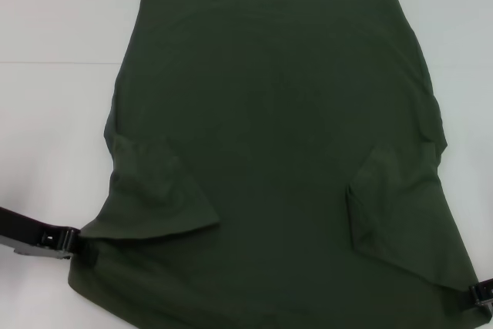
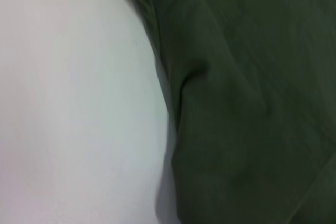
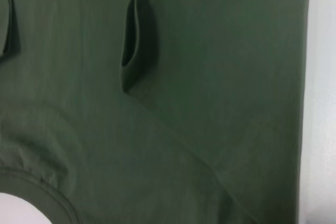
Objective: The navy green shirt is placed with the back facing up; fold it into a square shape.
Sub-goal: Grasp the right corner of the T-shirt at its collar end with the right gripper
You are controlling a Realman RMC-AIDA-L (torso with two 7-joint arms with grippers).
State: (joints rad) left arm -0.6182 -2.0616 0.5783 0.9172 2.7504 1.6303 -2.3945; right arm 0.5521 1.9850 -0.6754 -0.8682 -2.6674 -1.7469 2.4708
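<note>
The shirt [image 1: 277, 152] lies spread flat over a pale, white surface [image 1: 54, 113], plain side up, its straight hem at the far edge and its shoulder end near the robot. It covers most of the surface in the head view, and both short sleeves are folded inward onto the body — one [image 1: 158, 190] just inboard of the left end effector [image 1: 65, 243], the other [image 1: 385, 206] inboard of and a little beyond the right end effector [image 1: 484, 298]. The cloth is smooth across the middle, with soft ripples along both side edges.

The left end effector sits low at the shirt's left edge, its metal tip touching the corner of the folded sleeve; whether it is clenched on the cloth or released cannot be told. The right end effector shows only as a small dark piece at the shirt's right edge near the bottom corner of the head view, and its state cannot be told either.

From the left wrist, the shirt's rumpled side edge [image 2: 236, 103] meets bare white surface [image 2: 73, 103]. From the right wrist, the folded sleeve opening [image 3: 137, 40], the ribbed collar [image 3: 37, 187] and a strip of white surface [image 3: 320, 98] beyond the cloth are visible. A faint seam line crosses the surface well beyond the left end effector — nothing of the room shows beyond it.
</note>
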